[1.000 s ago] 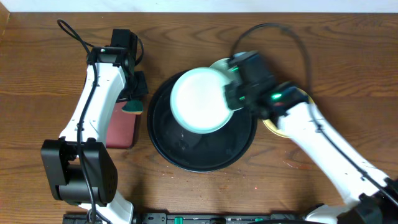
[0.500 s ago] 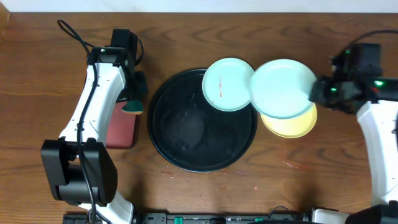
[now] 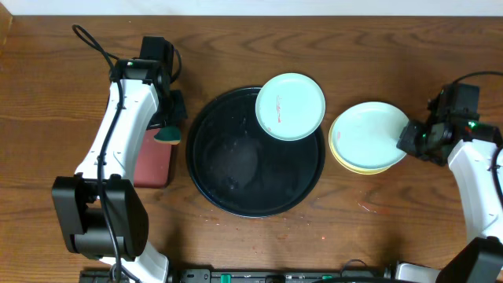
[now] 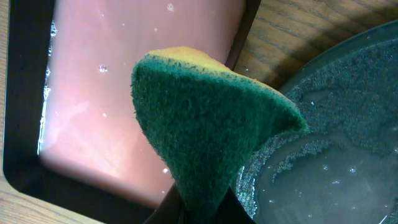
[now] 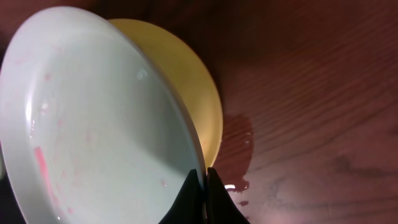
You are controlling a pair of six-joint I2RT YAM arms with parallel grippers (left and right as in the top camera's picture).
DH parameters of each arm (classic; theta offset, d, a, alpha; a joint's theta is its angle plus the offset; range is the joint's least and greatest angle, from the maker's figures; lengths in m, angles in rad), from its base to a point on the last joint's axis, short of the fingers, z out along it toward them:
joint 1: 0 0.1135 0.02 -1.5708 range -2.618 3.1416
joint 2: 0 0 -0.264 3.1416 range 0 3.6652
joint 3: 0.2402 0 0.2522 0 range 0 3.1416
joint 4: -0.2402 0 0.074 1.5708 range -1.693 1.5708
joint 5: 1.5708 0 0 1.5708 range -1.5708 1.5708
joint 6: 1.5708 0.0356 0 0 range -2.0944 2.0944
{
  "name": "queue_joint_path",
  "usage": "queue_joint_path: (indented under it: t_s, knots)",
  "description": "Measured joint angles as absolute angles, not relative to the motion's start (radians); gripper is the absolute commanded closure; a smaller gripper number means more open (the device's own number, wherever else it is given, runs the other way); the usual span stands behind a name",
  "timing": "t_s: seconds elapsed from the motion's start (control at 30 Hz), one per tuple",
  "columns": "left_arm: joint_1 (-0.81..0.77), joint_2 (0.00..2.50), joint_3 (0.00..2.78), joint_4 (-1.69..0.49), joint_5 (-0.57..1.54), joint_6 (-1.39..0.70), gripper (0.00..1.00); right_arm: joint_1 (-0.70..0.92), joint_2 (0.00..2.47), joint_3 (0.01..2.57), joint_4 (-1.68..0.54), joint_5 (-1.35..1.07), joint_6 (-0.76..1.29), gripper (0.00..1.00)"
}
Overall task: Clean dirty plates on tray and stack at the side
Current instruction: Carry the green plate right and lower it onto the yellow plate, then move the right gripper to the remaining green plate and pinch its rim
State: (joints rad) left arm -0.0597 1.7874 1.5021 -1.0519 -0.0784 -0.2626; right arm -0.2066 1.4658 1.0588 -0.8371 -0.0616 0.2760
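Overhead, right of frame: my right fingers (image 5: pixel 217 202) pinch the rim of a mint plate (image 3: pixel 368 134), carried off the black tray (image 3: pixel 236 185) within the last second and now lowered over the yellow plate (image 3: pixel 363 167) on the desk (image 3: pixel 63 94). The stack appears begun. A smeared mint plate (image 3: pixel 290 106) waits on the tray's upper edge. My left fingers (image 4: pixel 176 208), mostly hidden, clamp the sponge (image 4: pixel 205 130) above the red tray (image 4: pixel 124 93). I cannot tell whether the carried plate rests flat; it looks tilted and faintly pink-streaked.

White arms (image 3: pixel 122 118), blk joints (image 3: pixel 98 216) + cables (image 3: pixel 98 49), green LED (image 3: pixel 472 123)
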Motion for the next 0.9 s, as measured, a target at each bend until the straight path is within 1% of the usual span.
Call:
queue_joint_path:
  t_s: [0.07,0.17,0.27,0.5,0.6,0.67,0.77,0.83,0.9]
  knots:
    - [-0.060,1.787,1.502,-1.052,-0.078,-0.263,0.93,-0.207,1.466,1.023,-0.793,-0.049,0.284,0.98]
    - [-0.060,1.787,1.502,-1.052,-0.078,-0.263,0.92,-0.207,1.467,0.988,-0.741,-0.043,0.293,0.88]
    - [-0.060,1.787,1.502,-1.052,-0.078,-0.263,0.92,-0.207,1.467,0.954,-0.686,-0.040,0.304,0.83]
    - [-0.060,1.787,1.502,-1.052,-0.078,-0.263,0.93,-0.202,1.467,0.933,-0.640,-0.045,0.307,0.81]
    - [-0.060,1.787,1.502,-1.052,-0.078,-0.263,0.92,-0.185,1.467,0.933,-0.588,-0.085,0.305,0.80]
    - [-0.060,1.787,1.502,-1.052,-0.078,-0.263,0.93,-0.168,1.467,0.934,-0.558,-0.126,0.303,0.76]
    - [-0.060,1.787,1.502,-1.052,-0.078,-0.263,0.93,-0.130,1.480,0.968,-0.564,-0.193,0.285,0.72]
    - [-0.060,1.787,1.502,-1.051,-0.078,-0.263,0.92,-0.104,1.509,1.028,-0.601,-0.217,0.266,0.67]
    - [-0.060,1.787,1.502,-1.049,-0.078,-0.263,0.93,-0.074,1.559,1.118,-0.639,-0.235,0.240,0.64]
